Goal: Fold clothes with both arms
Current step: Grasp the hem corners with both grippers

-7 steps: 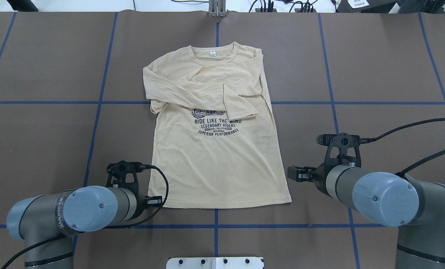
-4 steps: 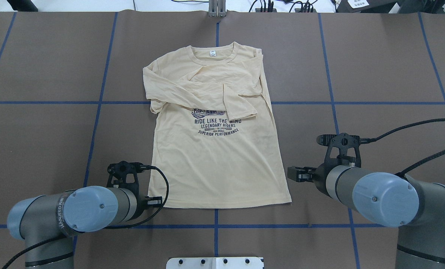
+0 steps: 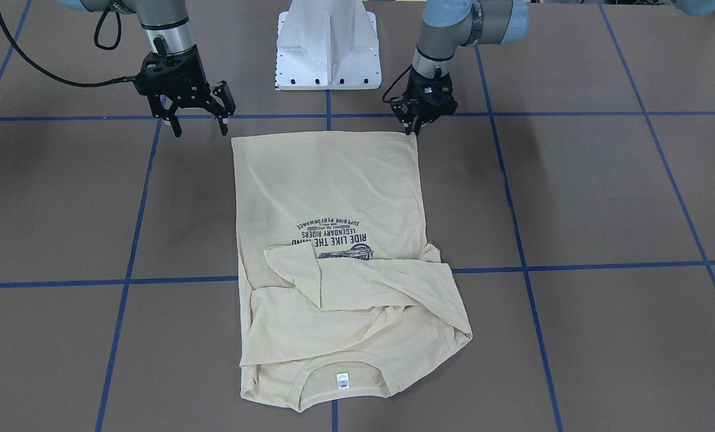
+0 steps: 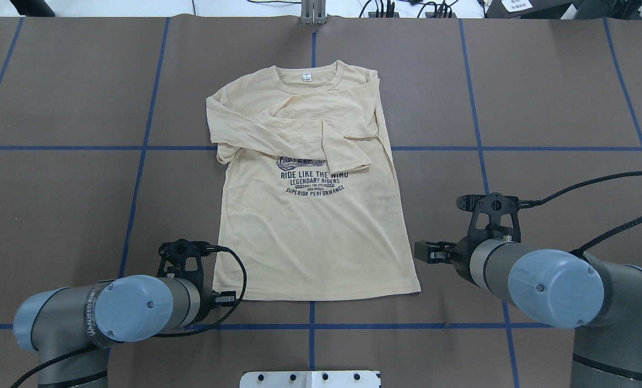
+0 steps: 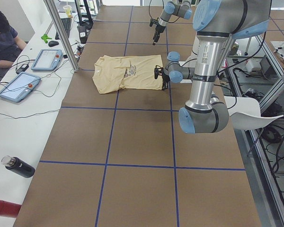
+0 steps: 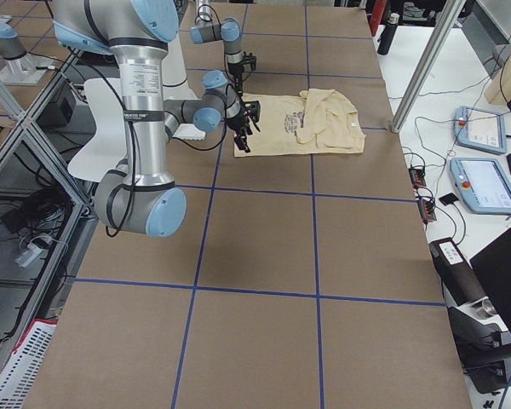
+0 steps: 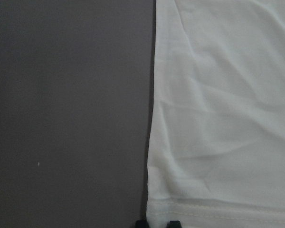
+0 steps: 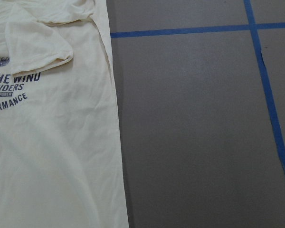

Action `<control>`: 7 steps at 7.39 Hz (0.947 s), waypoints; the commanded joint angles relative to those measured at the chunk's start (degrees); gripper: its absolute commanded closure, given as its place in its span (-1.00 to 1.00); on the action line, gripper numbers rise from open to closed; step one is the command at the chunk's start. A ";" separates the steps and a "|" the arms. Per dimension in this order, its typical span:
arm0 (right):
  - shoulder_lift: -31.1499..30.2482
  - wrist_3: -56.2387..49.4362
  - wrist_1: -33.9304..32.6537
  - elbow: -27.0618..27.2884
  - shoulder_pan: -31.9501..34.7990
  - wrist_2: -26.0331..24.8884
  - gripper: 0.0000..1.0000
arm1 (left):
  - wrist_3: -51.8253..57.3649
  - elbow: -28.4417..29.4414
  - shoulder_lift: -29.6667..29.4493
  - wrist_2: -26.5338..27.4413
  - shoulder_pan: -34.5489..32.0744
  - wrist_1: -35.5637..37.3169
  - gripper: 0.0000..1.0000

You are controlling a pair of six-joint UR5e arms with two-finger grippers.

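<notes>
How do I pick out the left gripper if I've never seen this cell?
In the front-facing view, follow the cream T-shirt on the brown table to its plain hem, nearest the white pedestal. The left gripper is the black one at that hem's right-hand corner, fingers set narrow; the right gripper, just off the other corner, has fingers spread wide.

Left gripper point(image 3: 415, 128) pinched narrow, pointing down; right gripper point(image 3: 201, 127) spread wide

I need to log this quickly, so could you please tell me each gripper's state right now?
Left gripper: narrow, at the shirt hem corner; still closing, not yet shut.
Right gripper: open, holding nothing.
</notes>
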 commanded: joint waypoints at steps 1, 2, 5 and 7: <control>0.09 0.00 0.02 -0.21 -0.34 -0.04 -1.00 | -0.10 -0.62 -0.18 0.07 0.04 0.09 1.00; 0.26 0.00 0.02 -0.56 -0.52 0.05 -1.00 | -0.01 -0.71 -0.27 -0.02 0.04 0.26 1.00; 0.61 2.18 2.90 -3.70 -2.70 -3.44 -0.99 | 0.08 -2.11 -0.27 0.07 -0.13 0.52 1.00; 0.53 5.36 5.74 -6.44 -7.08 -9.41 -0.85 | -0.01 -2.38 -0.27 -0.02 -0.13 0.53 1.00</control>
